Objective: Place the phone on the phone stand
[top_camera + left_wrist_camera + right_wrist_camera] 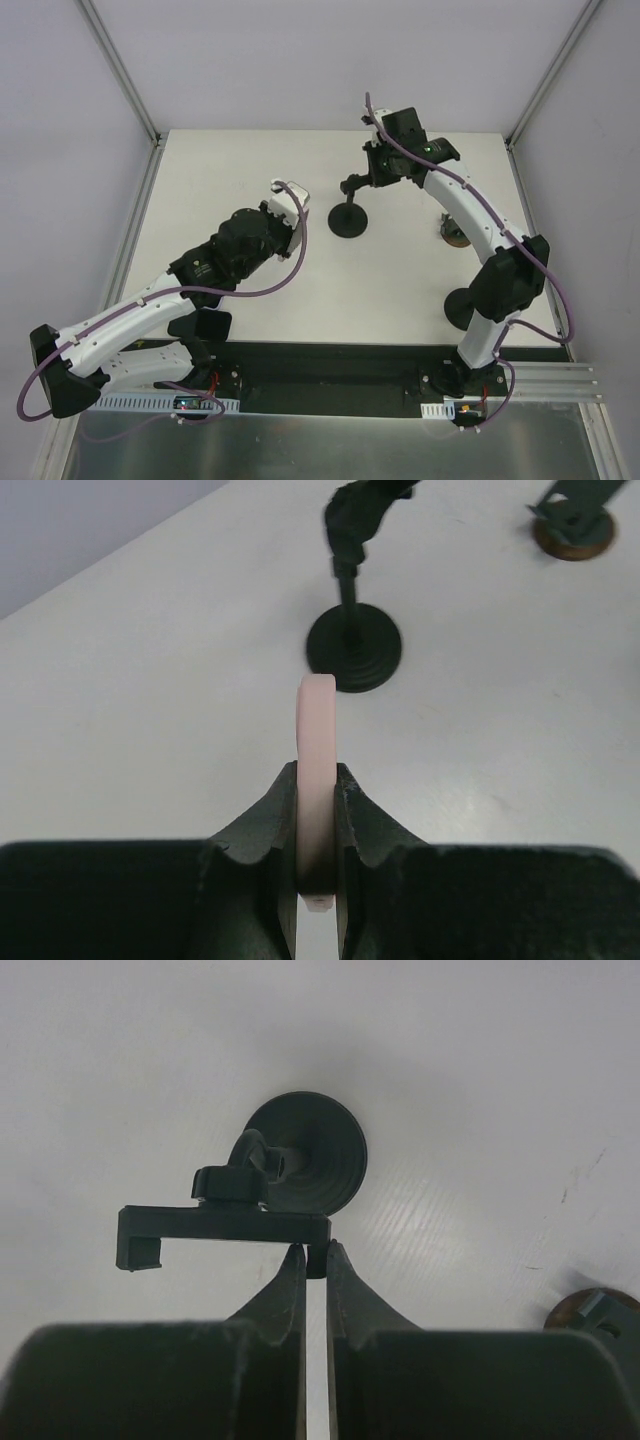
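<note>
The pale pink phone (316, 730) stands edge-on between the fingers of my left gripper (316, 770), which is shut on it. From above, the phone (291, 190) sticks out of the left gripper (284, 212), left of the stand. The black phone stand (348, 222) has a round base (353, 647) on the white table and a thin post. Its flat cradle bar (225, 1222) lies crosswise at the top. My right gripper (316, 1252) is shut on a small tab at the bar's right end. In the top view the right gripper (372, 175) reaches the stand's head from the right.
A small brown disc with a dark fitting on it (455, 237) sits on the table right of the stand, under the right forearm; the same brown disc (573, 535) shows in the left wrist view. The table (230, 170) has frame posts at its back corners.
</note>
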